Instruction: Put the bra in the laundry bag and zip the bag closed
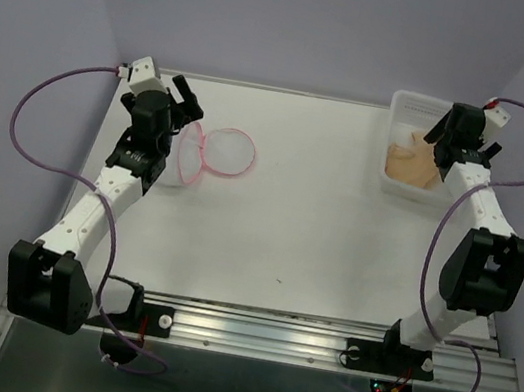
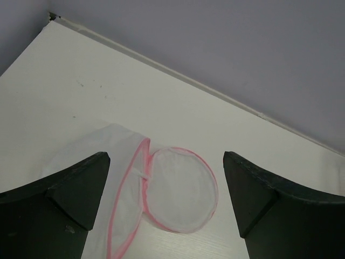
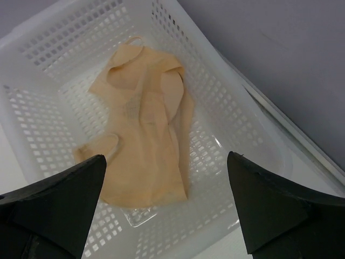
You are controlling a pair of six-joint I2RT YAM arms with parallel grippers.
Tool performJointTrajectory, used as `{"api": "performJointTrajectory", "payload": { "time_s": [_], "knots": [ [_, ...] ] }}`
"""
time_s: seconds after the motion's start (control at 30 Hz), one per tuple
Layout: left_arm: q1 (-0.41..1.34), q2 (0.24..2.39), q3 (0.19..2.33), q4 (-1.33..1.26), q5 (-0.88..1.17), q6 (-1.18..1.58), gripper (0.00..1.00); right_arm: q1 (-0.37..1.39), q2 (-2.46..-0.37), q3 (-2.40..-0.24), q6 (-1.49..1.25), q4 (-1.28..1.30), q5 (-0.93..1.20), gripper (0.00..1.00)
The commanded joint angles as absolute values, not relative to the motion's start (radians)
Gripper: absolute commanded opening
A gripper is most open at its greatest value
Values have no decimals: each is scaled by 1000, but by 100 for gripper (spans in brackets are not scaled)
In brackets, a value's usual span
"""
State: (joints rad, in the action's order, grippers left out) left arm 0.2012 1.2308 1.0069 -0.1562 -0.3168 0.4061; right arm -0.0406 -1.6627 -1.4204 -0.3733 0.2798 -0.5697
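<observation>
The peach-beige bra (image 3: 143,135) lies crumpled on the floor of a white perforated basket (image 3: 237,129), at the table's back right (image 1: 412,165). My right gripper (image 3: 166,208) hovers open well above it, touching nothing. The laundry bag (image 2: 161,199), a white mesh pouch with pink-trimmed round rims, lies flat and unzipped on the table at the back left (image 1: 217,153). My left gripper (image 2: 166,208) hangs open over the bag, its fingers apart on either side and holding nothing.
The basket (image 1: 409,110) stands against the back right corner of the white table (image 1: 306,234). Purple walls (image 1: 303,21) close off the back and sides. A metal rail (image 1: 317,343) carrying the arm bases runs along the near edge.
</observation>
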Motion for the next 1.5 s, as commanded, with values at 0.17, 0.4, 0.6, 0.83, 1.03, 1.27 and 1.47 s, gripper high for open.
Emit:
{"api": "performJointTrajectory", "payload": {
  "time_s": [0.17, 0.4, 0.6, 0.83, 1.03, 1.27, 1.47],
  "knots": [
    [202, 1108, 922, -284, -282, 351, 99, -146, -1952, -1632, -437, 279, -425, 100],
    [202, 1095, 893, -288, -310, 356, 99, -175, -2218, -1802, -423, 275, -281, 100],
    [202, 1115, 885, -281, -316, 341, 99, -175, -2307, -1842, -429, 220, -152, 83],
    [202, 1108, 882, -282, -345, 341, 99, -175, -2177, -1757, -411, 126, -204, 8],
    [202, 1123, 887, -310, -331, 334, 99, -80, -1982, -1669, -270, 38, -212, 1],
    [202, 1144, 897, -319, -284, 348, 99, 84, -1780, -1611, -147, -17, -209, 1],
    [202, 1149, 894, -304, -255, 371, 99, 201, -1720, -1597, -109, 95, 103, 4]
  ]
}}
